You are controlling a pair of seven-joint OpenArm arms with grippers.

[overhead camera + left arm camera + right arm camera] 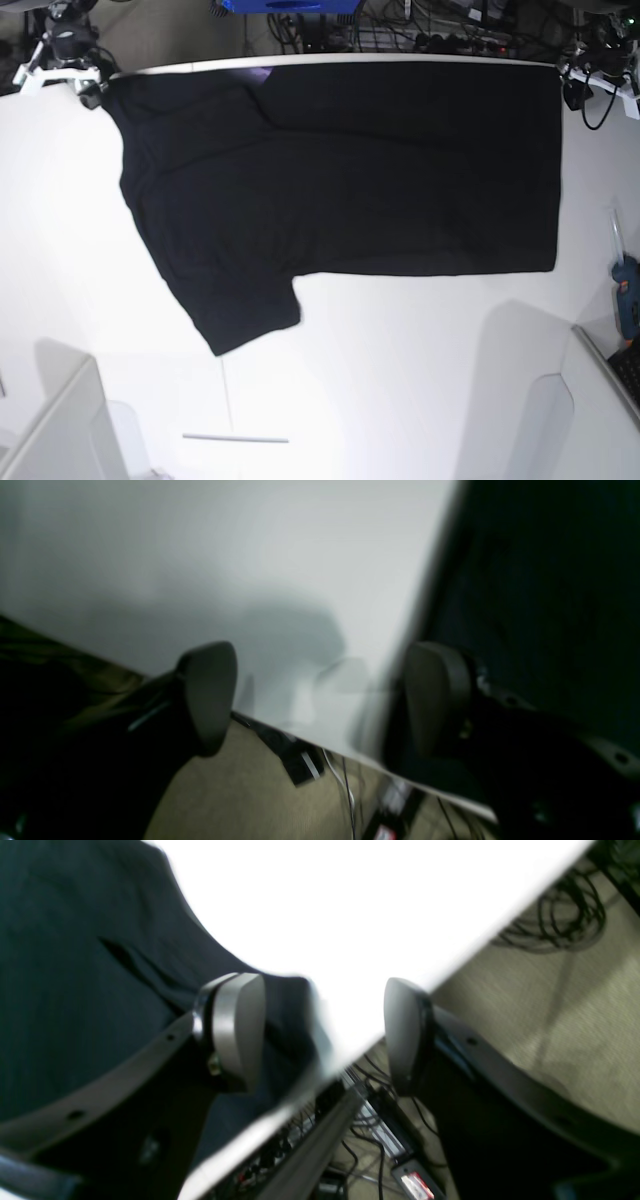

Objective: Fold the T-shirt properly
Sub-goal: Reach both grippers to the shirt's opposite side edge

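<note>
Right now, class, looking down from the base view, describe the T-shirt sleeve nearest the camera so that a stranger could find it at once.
Start at the white table, where a black T-shirt lies flat along the far edge. From its left part, one sleeve juts toward the camera, ending in a slanted hem. Unlike the straight lower edge beside it, it sticks out alone onto bare table.

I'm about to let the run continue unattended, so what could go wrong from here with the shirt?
The T-shirt lies along the table's far edge; a careless tug might drag cloth over it. The lower sleeve sticks out, so the next fold could come out uneven. Both the left gripper and the right gripper are open at the far corners, holding nothing, so regrasping may pinch several layers.
</note>
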